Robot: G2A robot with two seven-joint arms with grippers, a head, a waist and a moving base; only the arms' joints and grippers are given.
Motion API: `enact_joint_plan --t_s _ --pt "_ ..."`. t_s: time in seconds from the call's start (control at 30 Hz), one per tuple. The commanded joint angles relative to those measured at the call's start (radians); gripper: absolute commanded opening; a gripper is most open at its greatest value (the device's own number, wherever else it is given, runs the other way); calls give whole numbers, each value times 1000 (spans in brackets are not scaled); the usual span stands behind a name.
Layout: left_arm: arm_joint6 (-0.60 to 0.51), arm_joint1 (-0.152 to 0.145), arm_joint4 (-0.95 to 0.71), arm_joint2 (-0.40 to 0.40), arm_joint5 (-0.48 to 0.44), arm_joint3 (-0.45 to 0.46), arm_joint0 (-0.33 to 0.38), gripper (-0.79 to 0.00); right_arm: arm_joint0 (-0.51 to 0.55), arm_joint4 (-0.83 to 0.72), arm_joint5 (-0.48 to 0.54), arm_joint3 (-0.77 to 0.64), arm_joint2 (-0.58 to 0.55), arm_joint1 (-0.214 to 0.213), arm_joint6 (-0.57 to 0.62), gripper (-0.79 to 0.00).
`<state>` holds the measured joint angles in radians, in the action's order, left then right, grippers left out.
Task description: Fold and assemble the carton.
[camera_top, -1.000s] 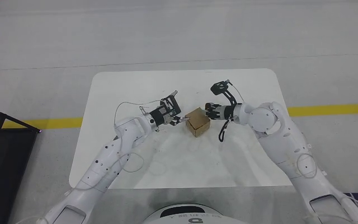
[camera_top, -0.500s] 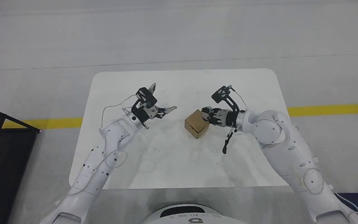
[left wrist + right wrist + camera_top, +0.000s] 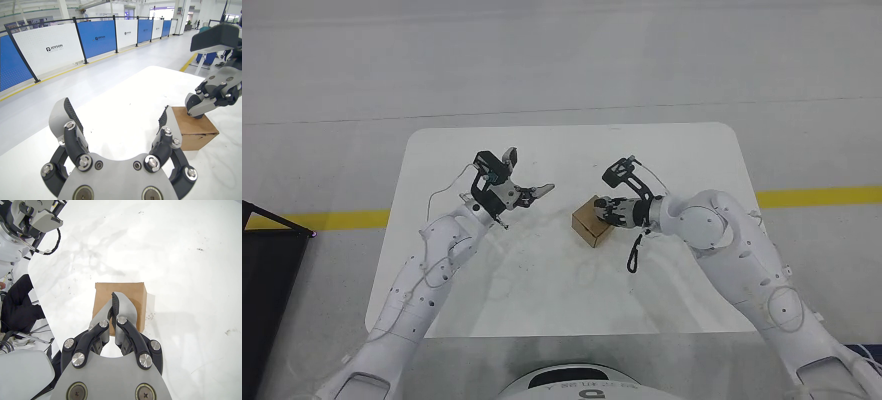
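While brown carton (image 3: 102, 294) stands boxed | right pincer (image 3: 114, 294) pinched together, tips atop it | left pincer (image 3: 116, 107) spread, empty

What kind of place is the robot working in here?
Probably a factory hall or robot test area: a fence of blue and white panels, a yellow floor line, and a white table with a carton.

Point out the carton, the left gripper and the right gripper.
carton (image 3: 590, 226), top view, its top face.
left gripper (image 3: 116, 104), left wrist view, midway between its open fingertips.
right gripper (image 3: 114, 294), right wrist view, at its closed fingertips.
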<state>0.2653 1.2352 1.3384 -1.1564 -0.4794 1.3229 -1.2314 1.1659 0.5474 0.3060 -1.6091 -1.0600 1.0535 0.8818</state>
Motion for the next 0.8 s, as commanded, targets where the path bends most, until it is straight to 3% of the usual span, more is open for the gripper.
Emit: enact_joint_plan --t_s 0.0,0.33,0.53,0.6,0.77 --pt "1 1 -2 2 -1 -3 3 0 4 -3 5 -5 -5 -1 -10 -785" --pt "-18 4 -5 22 -11 -17 17 0 4 1 6 -11 2 -2 5 -785" --pt "-49 5 17 33 -9 -34 30 0 103 -29 90 -97 -113 -31 -14 -785" --pt "-57 6 23 40 -8 -41 36 0 148 -47 135 -128 -159 -45 22 -785" --pt "-86 9 52 56 12 -57 52 0 159 12 128 -157 -172 -68 283 -785"
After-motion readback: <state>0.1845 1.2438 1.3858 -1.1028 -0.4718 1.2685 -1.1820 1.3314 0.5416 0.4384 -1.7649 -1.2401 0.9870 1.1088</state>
